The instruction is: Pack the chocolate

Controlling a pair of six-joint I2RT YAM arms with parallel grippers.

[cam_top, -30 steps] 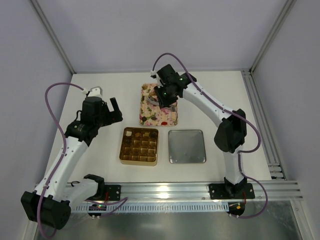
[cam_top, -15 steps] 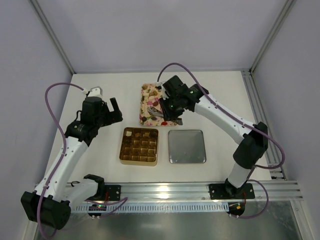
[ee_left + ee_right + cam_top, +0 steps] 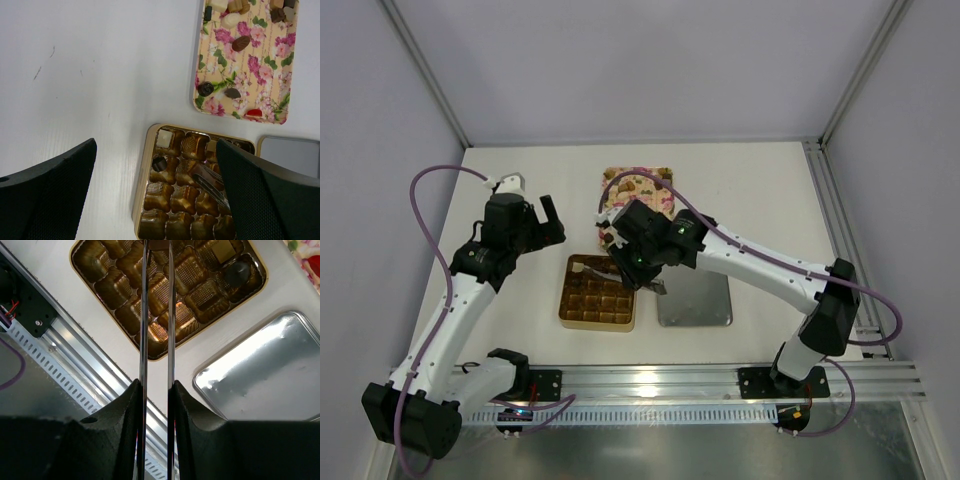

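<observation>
At the left, the left gripper (image 3: pixel 551 217) hangs with its fingers spread wide. Right of it lies the gold box (image 3: pixel 563 300); over its far right part the right gripper (image 3: pixel 157 252) pinches a brown chocolate (image 3: pixel 159 244) between thin blades. Other chocolates (image 3: pixel 240 43) lie on the flowered tray (image 3: pixel 200 75) farther off; a silver tray (image 3: pixel 695 295) sits just right of the box.
</observation>
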